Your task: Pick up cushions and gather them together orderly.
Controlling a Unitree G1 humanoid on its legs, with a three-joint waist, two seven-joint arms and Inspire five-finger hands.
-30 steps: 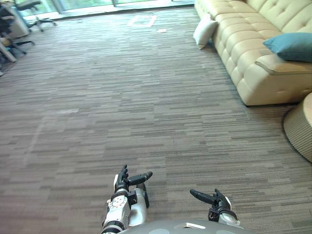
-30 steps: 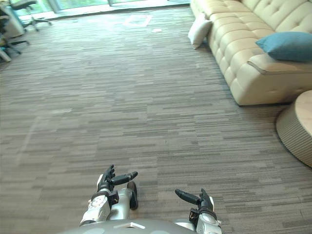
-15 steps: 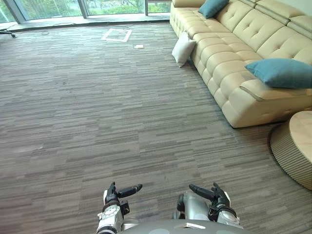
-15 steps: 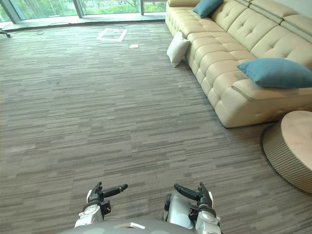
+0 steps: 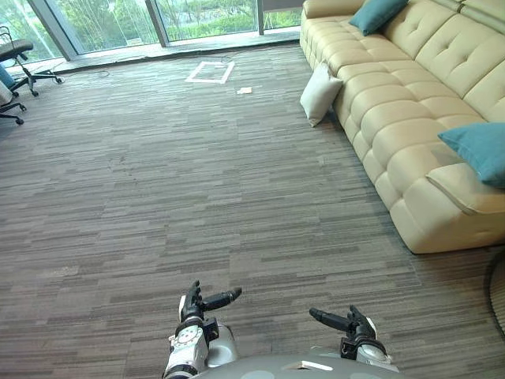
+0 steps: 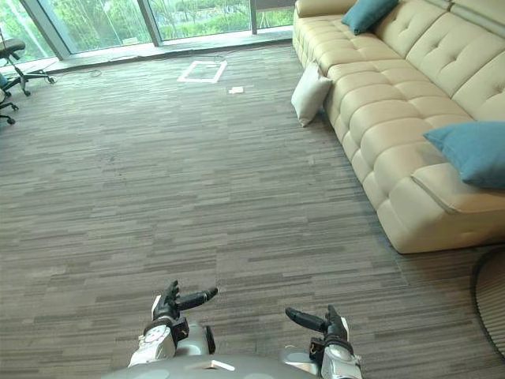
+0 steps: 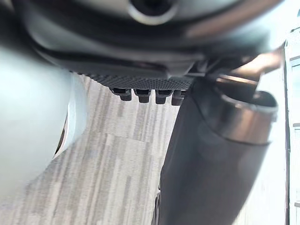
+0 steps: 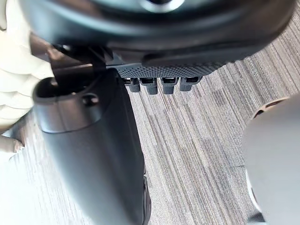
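Below, left robot hand [image 5: 193,305] and right robot hand [image 5: 357,326] hover outstretched, empty.

We see a white cushion [image 5: 320,94] on the floor [image 5: 197,174] against the sofa [image 5: 398,118], which bears a near teal cushion [image 5: 480,150] and a far teal cushion [image 5: 377,13]

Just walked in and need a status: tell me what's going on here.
No cushion is picked up yet. The left robot hand and right robot hand hang open and empty over the carpet. A white cushion stands there against the sofa; the near teal cushion and far teal cushion lie on it.
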